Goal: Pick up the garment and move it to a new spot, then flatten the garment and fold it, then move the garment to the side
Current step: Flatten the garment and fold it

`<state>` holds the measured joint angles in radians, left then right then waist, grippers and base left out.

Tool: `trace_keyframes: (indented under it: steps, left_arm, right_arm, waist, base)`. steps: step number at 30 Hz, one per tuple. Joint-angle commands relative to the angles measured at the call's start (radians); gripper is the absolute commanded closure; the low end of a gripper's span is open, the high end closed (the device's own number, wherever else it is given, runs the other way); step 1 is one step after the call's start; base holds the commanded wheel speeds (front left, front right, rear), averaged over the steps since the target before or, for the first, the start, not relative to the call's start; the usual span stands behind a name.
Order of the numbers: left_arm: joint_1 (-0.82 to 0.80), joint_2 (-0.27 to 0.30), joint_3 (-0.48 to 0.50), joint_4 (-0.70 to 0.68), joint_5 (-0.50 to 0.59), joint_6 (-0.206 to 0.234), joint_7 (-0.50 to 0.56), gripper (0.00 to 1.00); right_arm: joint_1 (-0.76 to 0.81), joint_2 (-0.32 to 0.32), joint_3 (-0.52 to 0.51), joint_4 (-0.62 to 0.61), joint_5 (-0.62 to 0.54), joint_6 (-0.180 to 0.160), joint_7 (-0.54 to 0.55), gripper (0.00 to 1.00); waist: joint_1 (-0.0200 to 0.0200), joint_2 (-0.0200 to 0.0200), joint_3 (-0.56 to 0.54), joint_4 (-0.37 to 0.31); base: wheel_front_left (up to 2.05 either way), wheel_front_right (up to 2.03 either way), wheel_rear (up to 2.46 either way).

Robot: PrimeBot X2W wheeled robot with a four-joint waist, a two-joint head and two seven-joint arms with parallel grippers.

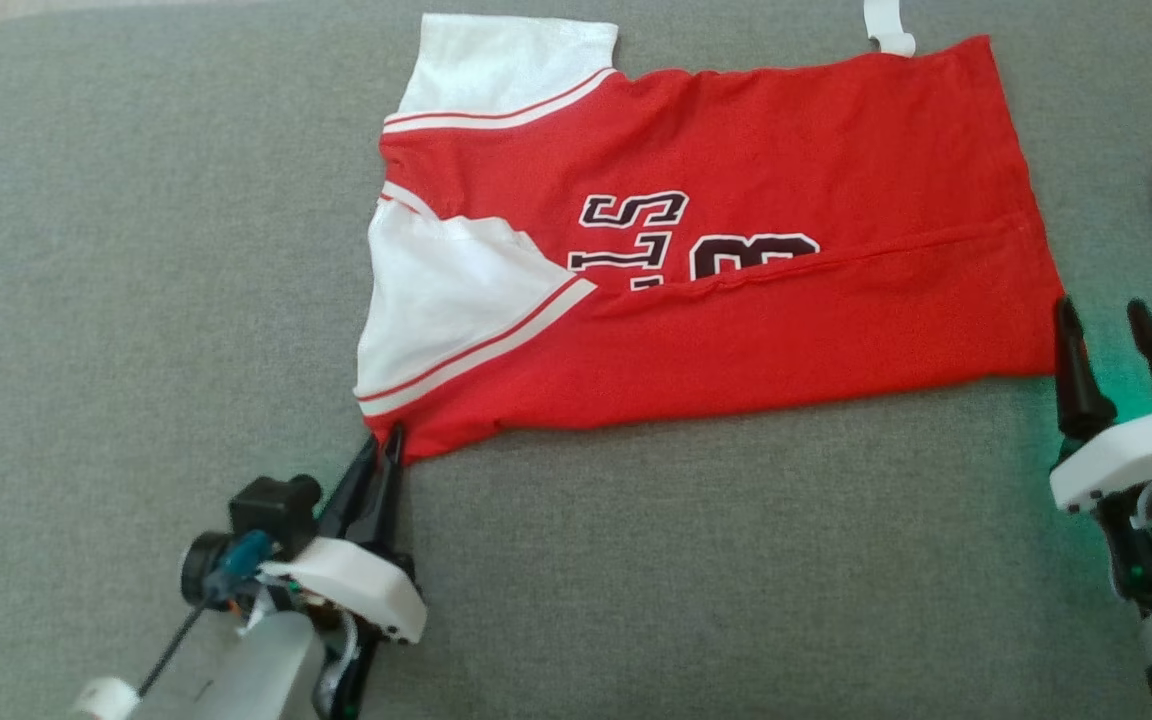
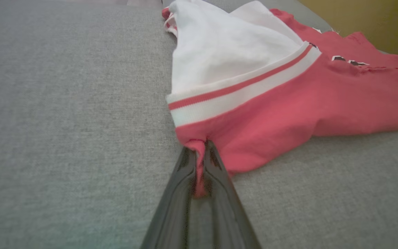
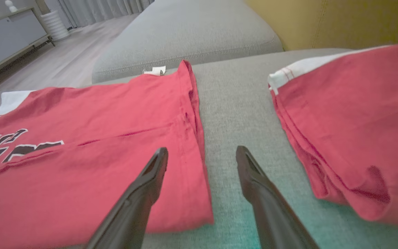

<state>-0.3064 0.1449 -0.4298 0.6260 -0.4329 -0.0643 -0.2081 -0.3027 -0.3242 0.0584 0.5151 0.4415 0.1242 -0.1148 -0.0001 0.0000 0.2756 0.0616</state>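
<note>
head: overhead, looking down, far | wrists: low, close, skimming grey woven cushion [image 2: 64, 103] | shared: red-and-white jersey garment [image 1: 736, 330]

Soft, even daylight is seen across the head view, with only faint shadows laid under the edges of the garment [image 1: 786, 330]. A green glow is cast on the grey cushion [image 1: 136, 300] at four o'clock, beside the right gripper [image 1: 1101, 303]. In both wrist views reds are washed to pink; the fingers [image 2: 181, 193] of the left gripper [image 2: 201, 145] are blurred at six o'clock.
</note>
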Motion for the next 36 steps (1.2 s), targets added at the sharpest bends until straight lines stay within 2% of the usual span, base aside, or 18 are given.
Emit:
trace_keyframes:
  steps: [1, 4, 12, 13, 14, 25, 31, 36]
  left_arm:
    - [0.008, 0.005, -0.001, 0.021, -0.011, -0.012, 0.033, 1.00]
    - [0.004, 0.018, -0.013, 0.011, 0.003, -0.014, 0.024, 1.00]
    - [0.009, 0.060, -0.022, -0.049, 0.043, 0.020, -0.007, 1.00]
    - [0.010, 0.063, -0.024, -0.056, 0.045, 0.023, -0.005, 1.00]
    - [0.012, 0.067, -0.025, -0.063, 0.048, 0.026, -0.004, 1.00]
    - [0.080, 0.123, -0.030, -0.159, 0.056, 0.057, 0.017, 1.00]
    - [0.166, 0.172, -0.031, -0.244, 0.055, 0.078, 0.047, 1.00]
    - [0.266, 0.206, -0.042, -0.327, 0.047, 0.095, 0.083, 1.00]
  right_arm:
    - [-0.006, -0.003, 0.013, -0.003, 0.003, 0.007, 0.005, 0.00]
    - [-0.014, 0.006, -0.009, 0.040, -0.020, 0.007, 0.023, 0.00]
    - [-0.025, 0.023, -0.008, 0.134, -0.059, 0.007, 0.128, 0.00]
    - [-0.022, 0.021, -0.007, 0.134, -0.058, 0.007, 0.131, 0.85]
    - [-0.018, 0.019, -0.007, 0.134, -0.057, 0.007, 0.132, 1.00]
    - [0.065, -0.025, -0.002, 0.041, -0.047, 0.007, 0.113, 1.00]
    - [0.189, -0.051, -0.013, -0.060, -0.053, 0.007, 0.138, 1.00]
    - [0.317, -0.037, -0.054, -0.164, -0.071, 0.007, 0.179, 1.00]
  waist:
    - [0.0001, 0.0000, -0.009, 0.005]
    - [0.0001, 0.0000, -0.017, 0.013]
    - [0.0001, 0.0000, -0.041, 0.039]
    - [0.0001, 0.0000, -0.044, 0.041]
    - [0.0001, 0.0000, -0.046, 0.042]
    - [0.0001, 0.0000, -0.092, 0.022]
    - [0.0001, 0.0000, -0.140, 0.008]
    - [0.0001, 0.0000, -0.180, -0.002]
  base:
    - [0.00, 0.00, 0.00]
    - [0.00, 0.00, 0.00]
    - [0.00, 0.00, 0.00]
    - [0.00, 0.00, 0.00]
    - [0.00, 0.00, 0.00]
    - [0.00, 0.00, 0.00]
    - [0.00, 0.00, 0.00]
    - [0.00, 0.00, 0.00]
